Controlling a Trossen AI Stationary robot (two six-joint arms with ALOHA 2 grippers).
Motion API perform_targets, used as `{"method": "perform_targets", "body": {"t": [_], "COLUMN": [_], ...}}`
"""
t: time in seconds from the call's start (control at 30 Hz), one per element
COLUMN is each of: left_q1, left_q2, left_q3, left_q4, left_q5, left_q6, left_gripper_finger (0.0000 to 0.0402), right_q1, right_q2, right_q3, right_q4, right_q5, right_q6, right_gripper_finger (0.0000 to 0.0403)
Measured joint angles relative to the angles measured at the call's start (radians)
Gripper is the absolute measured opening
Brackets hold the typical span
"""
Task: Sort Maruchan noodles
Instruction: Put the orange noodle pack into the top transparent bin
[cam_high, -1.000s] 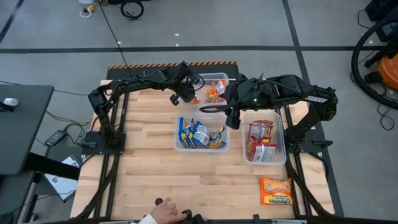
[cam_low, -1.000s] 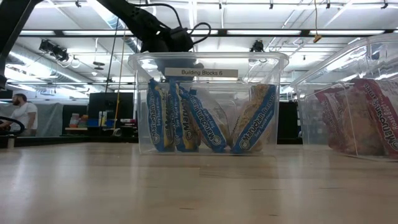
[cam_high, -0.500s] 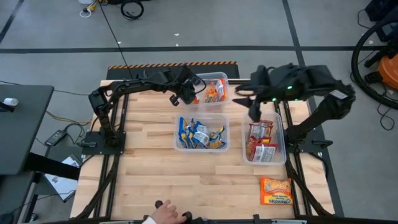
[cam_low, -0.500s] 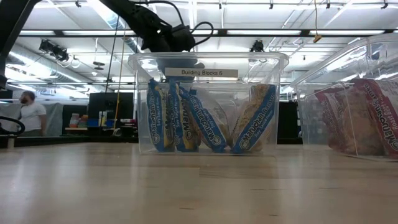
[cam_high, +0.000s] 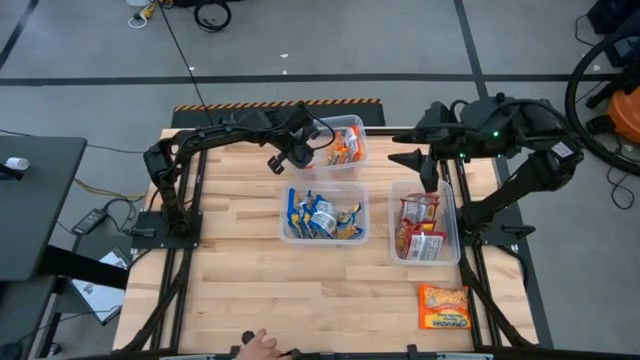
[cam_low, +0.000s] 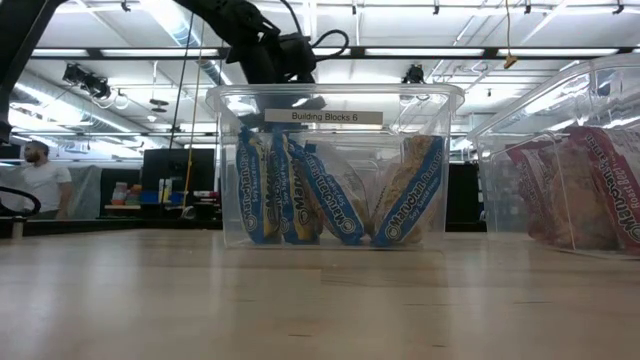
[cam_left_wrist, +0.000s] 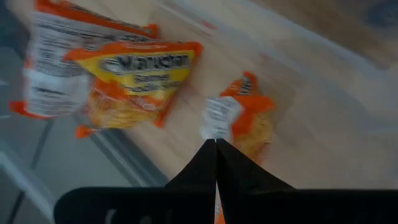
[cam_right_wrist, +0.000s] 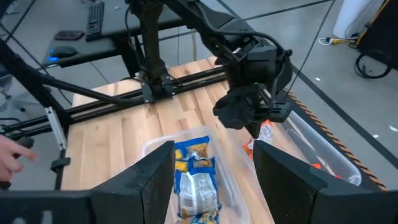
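Right end effector (cam_high: 418, 165) now tub-clear

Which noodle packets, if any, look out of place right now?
One orange packet lies loose on the table near the front right corner, outside every tub. The rest are binned by colour: orange in the back tub, blue in the middle tub, red in the right tub.

From my seat the lighting's bright and even, coming off ceiling strips (cam_low: 440, 51) that glare above the bin (cam_low: 335, 165). My left wrist feed is smeared: orange packets (cam_left_wrist: 134, 81) blurry. Table (cam_low: 300, 300) nearest the low cam is soft.
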Motion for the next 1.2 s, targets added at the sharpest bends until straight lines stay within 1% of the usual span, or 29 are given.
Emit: {"method": "perform_targets", "body": {"t": [0.1, 0.17, 0.23, 0.3, 0.4, 0.5, 0.6, 0.63, 0.7, 0.77, 0.87, 0.97, 1.07, 1.13, 1.2], "left_q1": [0.000, -0.003, -0.012, -0.025, -0.054, -0.088, -0.132, -0.149, -0.188, -0.238, -0.331, -0.430, -0.524, -0.592, -0.661], "left_q2": [0.000, 0.000, 0.000, 0.000, 0.000, -0.002, -0.003, -0.003, -0.003, -0.003, -0.016, -0.034, -0.064, -0.090, -0.118], "left_q3": [0.011, 0.040, 0.087, 0.156, 0.270, 0.379, 0.468, 0.492, 0.530, 0.558, 0.565, 0.564, 0.564, 0.564, 0.564], "left_q4": [-0.028, -0.062, -0.110, -0.170, -0.245, -0.303, -0.354, -0.379, -0.444, -0.511, -0.558, -0.593, -0.594, -0.578, -0.544], "left_q5": [-0.001, -0.001, -0.002, -0.003, -0.002, -0.002, 0.007, 0.019, 0.064, 0.111, 0.124, 0.131, 0.168, 0.171, 0.151], "left_q6": [-0.030, -0.053, -0.080, -0.119, -0.254, -0.468, -0.745, -0.818, -0.917, -1.001, -1.103, -1.182, -1.242, -1.302, -1.367], "left_gripper_finger": [0.0007, 0.0007, 0.0007, 0.0007, 0.0007, 0.0007, 0.0007, 0.0007, 0.0007, 0.0007, 0.0007, 0.0007, 0.0007, 0.0007, 0.0007], "right_q1": [0.020, 0.033, 0.043, 0.044, 0.055, 0.094, 0.167, 0.194, 0.247, 0.301, 0.386, 0.475, 0.564, 0.623, 0.673], "right_q2": [0.004, 0.008, 0.009, 0.016, 0.038, 0.071, 0.111, 0.127, 0.157, 0.188, 0.221, 0.240, 0.262, 0.284, 0.310], "right_q3": [0.000, 0.000, 0.000, 0.001, 0.000, 0.000, -0.027, -0.039, -0.068, -0.096, -0.156, -0.244, -0.350, -0.415, -0.474], "right_q4": [0.000, -0.002, -0.030, -0.094, -0.242, -0.339, -0.304, -0.285, -0.269, -0.283, -0.262, -0.196, -0.124, -0.086, -0.038], "right_q5": [0.000, 0.000, 0.000, 0.000, -0.013, -0.047, -0.086, -0.096, -0.122, -0.131, -0.144, -0.149, -0.160, -0.203, -0.277], "right_q6": [0.000, 0.003, 0.050, 0.125, 0.226, 0.257, 0.220, 0.209, 0.209, 0.252, 0.340, 0.434, 0.504, 0.511, 0.503], "right_gripper_finger": [0.0222, 0.0222, 0.0222, 0.0222, 0.0222, 0.0222, 0.0221, 0.0220, 0.0218, 0.0217, 0.0217, 0.0218, 0.0218, 0.0218, 0.0218]}}
